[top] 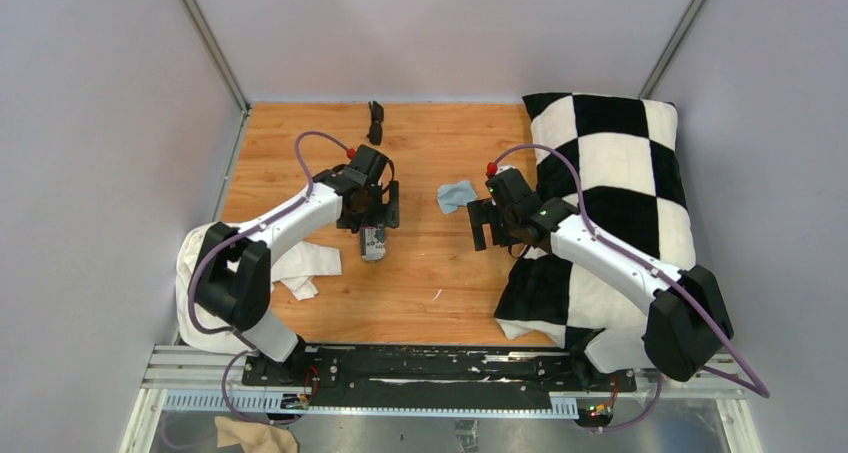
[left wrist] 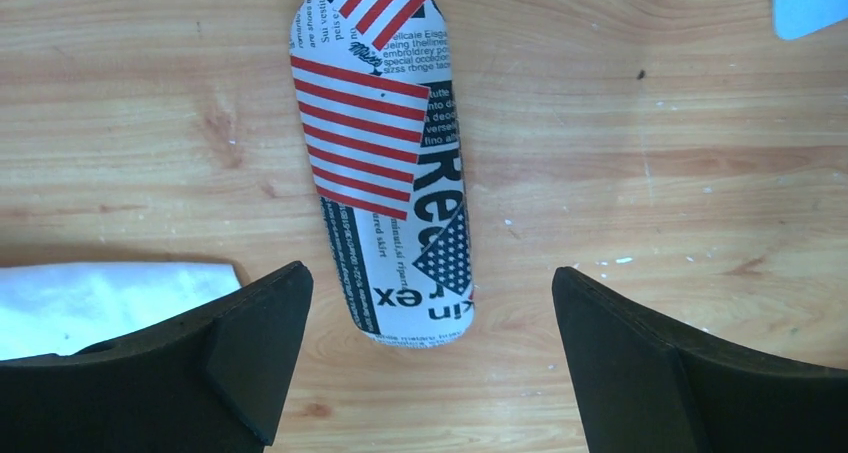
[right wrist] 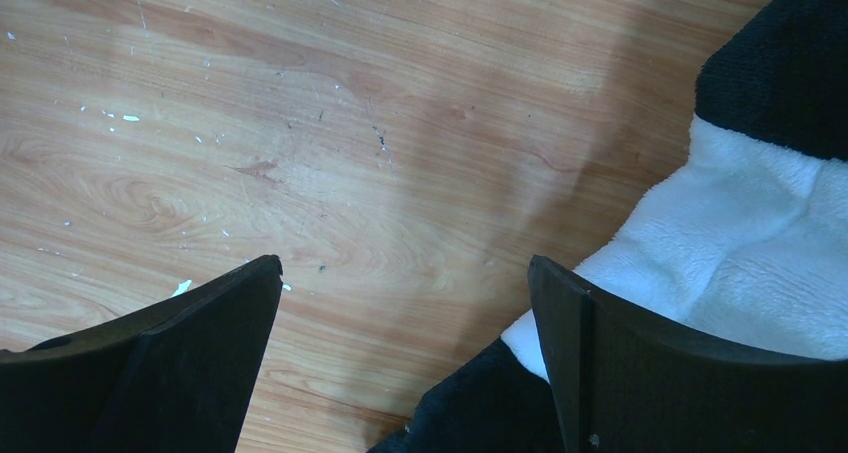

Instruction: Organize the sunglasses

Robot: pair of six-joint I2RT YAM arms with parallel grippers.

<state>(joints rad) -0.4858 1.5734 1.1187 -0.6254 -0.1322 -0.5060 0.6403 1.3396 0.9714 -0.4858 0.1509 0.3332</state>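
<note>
The black folded sunglasses (top: 376,121) lie at the far edge of the wooden table (top: 430,293), beyond my left arm; neither wrist view shows them. The oblong case (top: 373,241), printed with red-white stripes and newsprint, lies under my left gripper (top: 372,213). In the left wrist view the case (left wrist: 385,163) lies ahead of the gripper (left wrist: 430,283), whose jaws are open and empty. A light-blue cloth (top: 456,194) lies mid-table; its corner shows in the left wrist view (left wrist: 808,1). My right gripper (top: 480,223) is open and empty over bare wood (right wrist: 405,273).
A black-and-white checkered pillow (top: 610,173) fills the right side, its edge under my right fingers (right wrist: 720,223). A white cloth (top: 300,263) lies at the left near my left arm's base, also visible in the left wrist view (left wrist: 90,303).
</note>
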